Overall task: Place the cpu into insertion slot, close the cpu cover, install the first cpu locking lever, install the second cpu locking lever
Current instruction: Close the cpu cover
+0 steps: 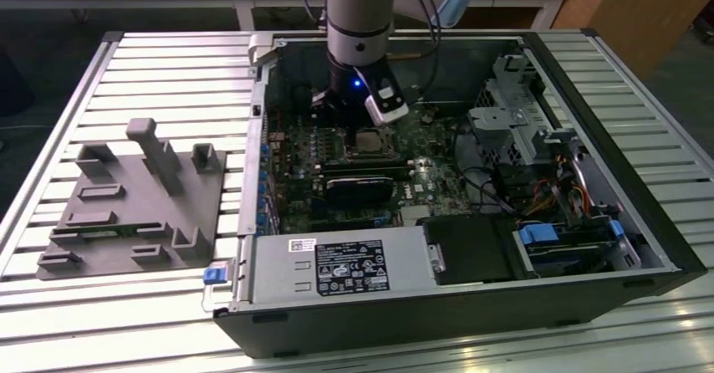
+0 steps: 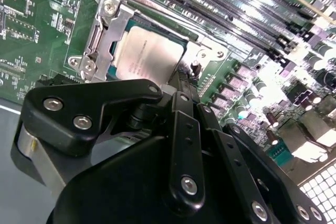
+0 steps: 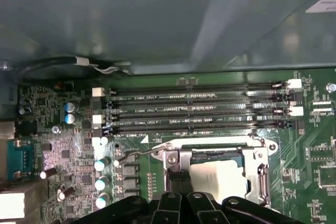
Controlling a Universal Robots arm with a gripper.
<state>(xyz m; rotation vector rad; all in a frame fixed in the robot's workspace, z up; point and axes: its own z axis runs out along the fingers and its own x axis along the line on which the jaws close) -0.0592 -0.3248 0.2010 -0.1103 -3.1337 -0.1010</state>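
- At the exterior view's left, a grey moulded fixture plate lies on the slatted table, well apart from where I am working.
- Next comes the open computer case, with the labelled power supply along its near wall.
- The arm reaches straight down into the case, over the green motherboard.
- The gripper hangs just beside the cpu's edge. It stands shut, but I cannot tell whether it has hold of anything.
- The cpu sits flat in the insertion slot, silver top up.
- The cpu cover frames the chip.
- A thin wire lever runs beside the socket, next to the long memory slots.
- At the exterior view's right stands the drive cage.
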